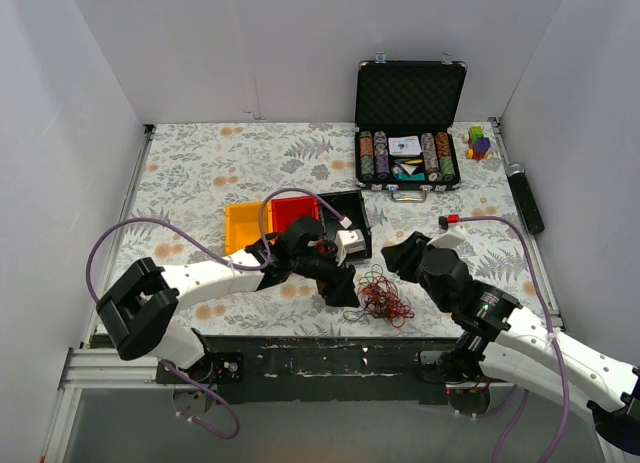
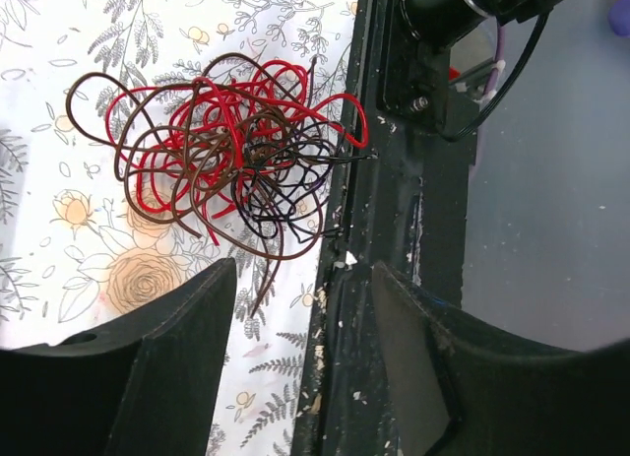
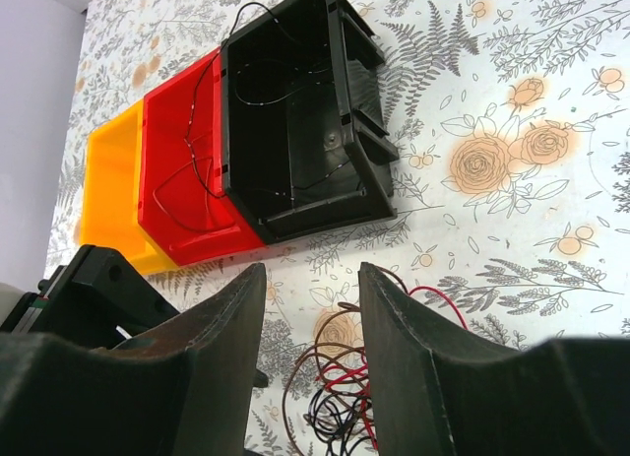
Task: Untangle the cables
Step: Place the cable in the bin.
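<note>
At the near edge of the floral surface (image 1: 200, 173), the left claw (image 2: 305, 279) stands apart and empty, just short of the cables (image 2: 221, 165), a red, brown and black tangle. The right claw (image 3: 313, 279), also apart, hangs above that tangle. Beyond sit a black bin (image 3: 295, 111), a red bin (image 3: 169, 225) and a yellow bin (image 3: 108, 190), side by side.

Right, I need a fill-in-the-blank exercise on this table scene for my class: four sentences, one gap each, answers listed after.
1. The cables lie tangled on the table, and the brightest strands are ___.
2. The left gripper and the right gripper both have jaws standing ___, holding nothing.
3. Next to the yellow bin and the red bin stands a third bin, coloured ___.
4. The case at the far edge holds rows of poker ___.

Answers: red; open; black; chips
</note>
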`<state>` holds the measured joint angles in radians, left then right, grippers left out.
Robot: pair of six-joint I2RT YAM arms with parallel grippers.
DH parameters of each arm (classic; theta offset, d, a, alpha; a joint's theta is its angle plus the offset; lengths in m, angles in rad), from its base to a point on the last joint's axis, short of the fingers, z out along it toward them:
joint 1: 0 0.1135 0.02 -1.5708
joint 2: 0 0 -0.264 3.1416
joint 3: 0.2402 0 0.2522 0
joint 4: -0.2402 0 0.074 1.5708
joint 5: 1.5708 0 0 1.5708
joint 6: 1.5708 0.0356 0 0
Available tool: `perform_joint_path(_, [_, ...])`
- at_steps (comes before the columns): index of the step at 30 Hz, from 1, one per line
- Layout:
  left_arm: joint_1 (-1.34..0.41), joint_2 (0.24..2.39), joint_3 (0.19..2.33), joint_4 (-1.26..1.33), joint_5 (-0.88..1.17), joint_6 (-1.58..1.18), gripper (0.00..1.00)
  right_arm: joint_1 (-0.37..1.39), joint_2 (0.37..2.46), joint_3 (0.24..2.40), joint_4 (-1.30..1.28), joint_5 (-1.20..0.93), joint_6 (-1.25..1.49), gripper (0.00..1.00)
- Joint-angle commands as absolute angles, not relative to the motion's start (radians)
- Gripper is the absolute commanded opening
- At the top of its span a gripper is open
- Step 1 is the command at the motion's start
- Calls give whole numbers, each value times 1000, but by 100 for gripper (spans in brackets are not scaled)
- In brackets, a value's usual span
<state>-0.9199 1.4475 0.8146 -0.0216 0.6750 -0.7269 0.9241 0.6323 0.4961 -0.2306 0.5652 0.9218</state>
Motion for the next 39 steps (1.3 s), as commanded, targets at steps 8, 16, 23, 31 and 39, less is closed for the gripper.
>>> perform_joint_path(8, [-925,1522,813,89,677,-885,49,927,609,514,-216,603,851,51])
perform_joint_path(16, [-925,1589,848,123,649,-868,43,927,578,489,-213,594,857,51])
perform_joint_path(23, [-925,1574,880,81,623,-809,21,927,583,466,-167,522,835,51])
perform_joint_path(31, [-923,1496,931,-84,600,-634,3,927,594,405,-46,394,763,63])
perform_joint_path(39, [-925,1342,995,-297,632,-497,2,928,621,436,-28,354,695,72])
